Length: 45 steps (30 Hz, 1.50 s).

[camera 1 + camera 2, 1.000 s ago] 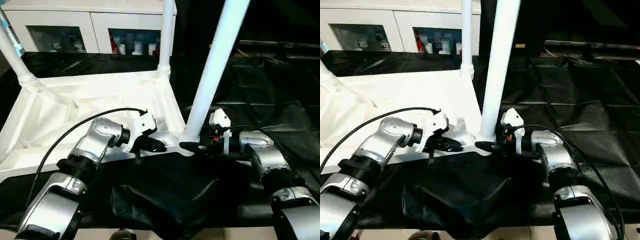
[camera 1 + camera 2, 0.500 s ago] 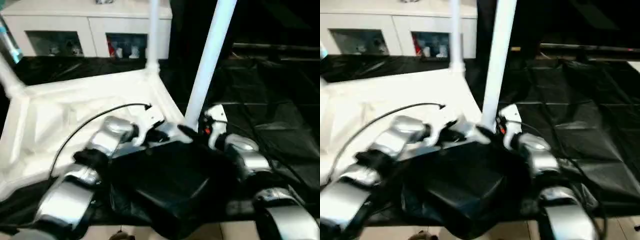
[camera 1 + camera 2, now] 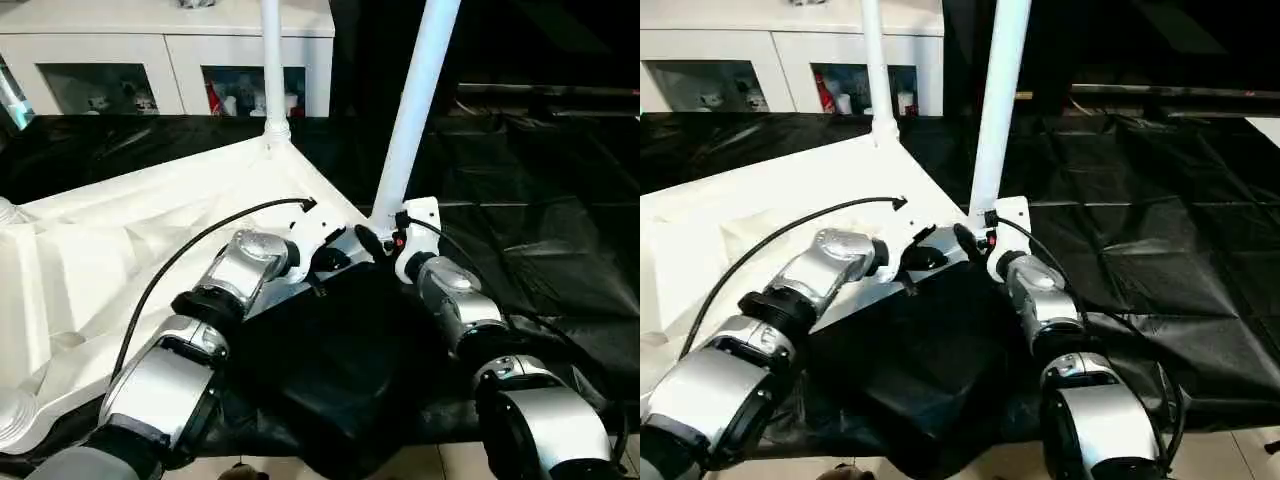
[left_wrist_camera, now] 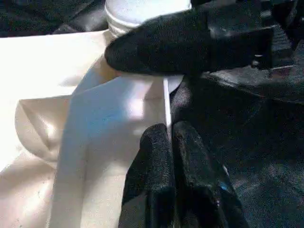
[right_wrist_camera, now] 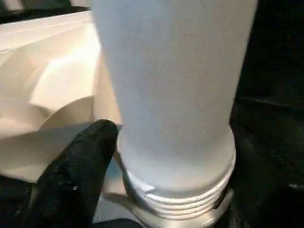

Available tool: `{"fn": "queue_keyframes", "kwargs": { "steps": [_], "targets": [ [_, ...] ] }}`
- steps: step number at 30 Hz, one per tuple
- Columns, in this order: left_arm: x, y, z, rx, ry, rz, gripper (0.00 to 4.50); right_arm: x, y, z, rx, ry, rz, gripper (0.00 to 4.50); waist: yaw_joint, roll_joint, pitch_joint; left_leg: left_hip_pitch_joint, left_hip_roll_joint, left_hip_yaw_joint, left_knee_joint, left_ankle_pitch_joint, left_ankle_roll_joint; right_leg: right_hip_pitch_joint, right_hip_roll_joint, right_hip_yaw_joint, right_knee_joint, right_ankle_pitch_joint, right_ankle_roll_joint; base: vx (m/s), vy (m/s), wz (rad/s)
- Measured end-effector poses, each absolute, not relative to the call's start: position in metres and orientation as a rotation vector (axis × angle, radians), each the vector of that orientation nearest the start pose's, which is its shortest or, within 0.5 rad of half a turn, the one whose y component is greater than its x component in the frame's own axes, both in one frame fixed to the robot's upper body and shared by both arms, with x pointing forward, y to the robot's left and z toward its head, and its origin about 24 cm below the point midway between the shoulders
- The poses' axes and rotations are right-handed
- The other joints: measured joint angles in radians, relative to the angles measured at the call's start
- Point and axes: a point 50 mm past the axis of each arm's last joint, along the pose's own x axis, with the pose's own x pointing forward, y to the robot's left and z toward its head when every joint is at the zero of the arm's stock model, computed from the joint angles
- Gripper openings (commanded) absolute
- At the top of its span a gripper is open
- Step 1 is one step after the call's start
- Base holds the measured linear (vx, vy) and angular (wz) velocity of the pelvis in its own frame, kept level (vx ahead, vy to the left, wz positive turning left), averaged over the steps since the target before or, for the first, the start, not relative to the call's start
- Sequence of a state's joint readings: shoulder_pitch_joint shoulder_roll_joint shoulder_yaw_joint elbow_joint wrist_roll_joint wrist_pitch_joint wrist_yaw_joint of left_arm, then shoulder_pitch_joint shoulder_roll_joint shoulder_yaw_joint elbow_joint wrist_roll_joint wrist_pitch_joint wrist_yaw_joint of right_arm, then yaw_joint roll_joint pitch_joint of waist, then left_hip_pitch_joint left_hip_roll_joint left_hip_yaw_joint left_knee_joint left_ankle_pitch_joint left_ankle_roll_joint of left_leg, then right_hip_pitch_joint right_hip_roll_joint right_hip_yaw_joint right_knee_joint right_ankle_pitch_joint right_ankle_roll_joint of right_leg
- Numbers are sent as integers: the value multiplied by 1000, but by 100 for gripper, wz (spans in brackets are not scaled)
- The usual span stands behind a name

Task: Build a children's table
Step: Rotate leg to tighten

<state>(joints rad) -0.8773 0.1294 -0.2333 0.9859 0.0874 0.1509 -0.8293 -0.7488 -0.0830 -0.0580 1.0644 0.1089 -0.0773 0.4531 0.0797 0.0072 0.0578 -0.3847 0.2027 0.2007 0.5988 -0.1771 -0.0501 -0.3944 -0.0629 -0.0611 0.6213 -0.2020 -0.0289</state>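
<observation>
The white tabletop (image 3: 120, 250) lies upside down on the left, ribbed underside up. One white leg (image 3: 412, 110) stands in its near corner socket, and another leg (image 3: 270, 60) stands at the far corner. My left gripper (image 3: 322, 262) is at the near corner; in the left wrist view its fingers (image 4: 156, 156) are shut on the thin rim (image 4: 166, 102). My right gripper (image 3: 372, 240) sits at the near leg's base. In the right wrist view one finger (image 5: 71, 180) stands beside the leg's threaded collar (image 5: 180, 190), a sliver apart; the other finger is hidden.
A white cabinet with glass doors (image 3: 150, 50) stands at the back. Black sheeting (image 3: 540, 220) covers the ground on the right. A crumpled black bundle (image 3: 340, 360) lies under both wrists. A black cable (image 3: 190, 255) arcs over the tabletop from my left wrist.
The tabletop has shifted and turned. Both forearms now point more away from me, with the grippers still at the near corner. The right finger has eased off the leg's base.
</observation>
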Motion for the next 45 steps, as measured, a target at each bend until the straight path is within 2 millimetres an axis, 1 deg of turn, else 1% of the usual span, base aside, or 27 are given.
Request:
{"fn": "queue_keyframes", "kwargs": {
  "steps": [3, 6, 8, 10, 11, 13, 16, 17, 20, 21, 22, 24, 25, 26, 28, 29, 31, 34, 35, 37, 40, 42, 45],
  "targets": [
    [360, 85, 61, 350, 443, -1072, 0, 357, -125, 36, 15, 255, 636, 369, 4, 0, 0, -1, 1, 0, -1, 0, 0, 0, 1, -1, -2, 0, 0, 0, 0, 0],
    [353, 94, 61, 353, 418, -1165, 0, 347, -140, 38, -21, 244, 785, 369, 11, 2, 1, -3, 2, 0, -1, 0, 0, -1, 1, -2, -5, 0, 0, 0, 0, 0],
    [346, 102, 60, 337, 411, -1241, 0, 338, -148, 39, -50, 250, 906, 369, 21, 3, 1, -6, 3, 0, -1, 0, 1, -1, 1, -3, -6, -1, 1, 0, 0, 0],
    [341, 106, 60, 343, 411, -1293, 0, 334, -149, 42, -68, 252, 980, 369, 27, 3, 1, -8, 3, 0, 0, 2, 4, -4, 1, -3, -6, -1, 1, 0, 0, 0],
    [338, 106, 61, 353, 413, -1333, 0, 331, -150, 45, -82, 253, 1036, 369, 33, 3, 1, -9, 3, 1, 0, 4, 6, -4, 1, -3, -6, -1, 1, 0, 0, 0],
    [332, 109, 60, 365, 412, -1396, 0, 325, -151, 47, -88, 264, 1125, 369, 37, 3, 1, -9, 3, 1, 0, 3, 6, -4, 0, -4, -6, -1, 1, 0, 0, 0],
    [325, 115, 60, 376, 419, -1452, 0, 316, -159, 49, -113, 307, 1214, 369, 39, 3, 1, -9, 3, 1, 0, 2, 3, -3, 0, -4, -6, -1, 1, 0, 0, 0],
    [322, 118, 59, 374, 422, -1469, 0, 313, -162, 49, -119, 325, 1242, 369, 37, 3, 1, -9, 3, 2, 0, 2, 3, -3, 0, -4, -6, 0, 1, 0, 0, 0],
    [320, 122, 59, 376, 430, -1487, 0, 308, -163, 49, -129, 341, 1283, 369, 33, 3, 1, -9, 3, 2, 0, 2, 3, -4, 0, -4, -5, 0, 2, 0, 0, 0],
    [320, 122, 59, 376, 432, -1488, 0, 308, -163, 49, -132, 344, 1287, 354, 33, 3, 1, -8, 3, 2, 0, 2, 3, -4, 0, -4, -5, 0, 2, 0, 0, 0],
    [320, 122, 59, 377, 433, -1488, 0, 308, -162, 49, -133, 345, 1288, 354, 33, 3, 1, -8, 3, 2, 0, 2, 3, -4, 0, -4, -5, 0, 2, 0, 0, 0],
    [320, 123, 59, 378, 434, -1486, 0, 308, -160, 49, -126, 344, 1291, 333, 33, 3, 1, -8, 3, 2, 0, 2, 3, -4, 0, -4, -4, 0, 2, 0, 0, 0],
    [320, 123, 60, 378, 433, -1487, 0, 308, -158, 49, -121, 342, 1295, 333, 33, 3, 1, -8, 3, 2, 0, 2, 3, -4, 0, -4, -4, 0, 2, 0, 0, 0],
    [319, 122, 60, 378, 432, -1490, 0, 307, -156, 49, -113, 338, 1299, 317, 34, 3, 1, -8, 3, 2, 0, 2, 3, -4, 0, -4, -5, 0, 2, 0, 0, 0],
    [319, 122, 60, 375, 433, -1494, 0, 307, -155, 49, -109, 337, 1297, 308, 35, 3, 1, -9, 3, 2, 0, 2, 3, -4, 0, -4, -5, 0, 2, 0, 0, 0],
    [319, 122, 60, 374, 433, -1494, 0, 306, -155, 49, -109, 336, 1296, 294, 35, 3, 1, -9, 3, 2, 0, 2, 3, -4, 0, -4, -6, 0, 2, 0, 0, 0],
    [319, 121, 60, 373, 432, -1495, 0, 306, -154, 48, -108, 335, 1294, 283, 35, 3, 1, -9, 3, 2, 0, 2, 3, -4, 0, -4, -6, 0, 2, 0, 0, 0],
    [319, 120, 59, 373, 430, -1487, 0, 307, -154, 48, -110, 333, 1273, 278, 34, 3, 1, -9, 3, 2, 1, 2, 3, -4, 0, -4, -5, 0, 2, 0, 0, 0],
    [320, 119, 59, 376, 428, -1467, 0, 308, -153, 46, -114, 331, 1243, 277, 33, 3, 1, -8, 3, 2, 1, 2, 3, -4, 0, -4, -4, 1, 2, 0, 0, 0],
    [325, 117, 57, 381, 425, -1404, 0, 313, -150, 42, -98, 318, 1136, 277, 28, 2, 1, -6, 3, 2, 1, 2, 2, -3, 0, -3, -3, 1, 2, 0, 0, 0],
    [334, 111, 56, 374, 432, -1298, 0, 323, -146, 37, -70, 301, 955, 275, 15, 2, 0, 1, 3, 2, 1, 2, 2, 3, 0, -3, -3, 3, 2, 0, 0, 0],
    [342, 102, 55, 363, 437, -1210, 0, 333, -141, 34, -16, 299, 793, 275, 7, 1, 1, 3, 3, 1, 0, 2, 1, 5, 0, -3, -4, 4, 5, 0, 0, 0],
    [352, 84, 55, 346, 447, -1095, 0, 347, -136, 33, 49, 300, 567, 274, 3, 2, 0, 4, 2, 1, 0, 3, 1, 6, 0, -3, -8, 6, 7, 0, 0, 0]
  ]
}}
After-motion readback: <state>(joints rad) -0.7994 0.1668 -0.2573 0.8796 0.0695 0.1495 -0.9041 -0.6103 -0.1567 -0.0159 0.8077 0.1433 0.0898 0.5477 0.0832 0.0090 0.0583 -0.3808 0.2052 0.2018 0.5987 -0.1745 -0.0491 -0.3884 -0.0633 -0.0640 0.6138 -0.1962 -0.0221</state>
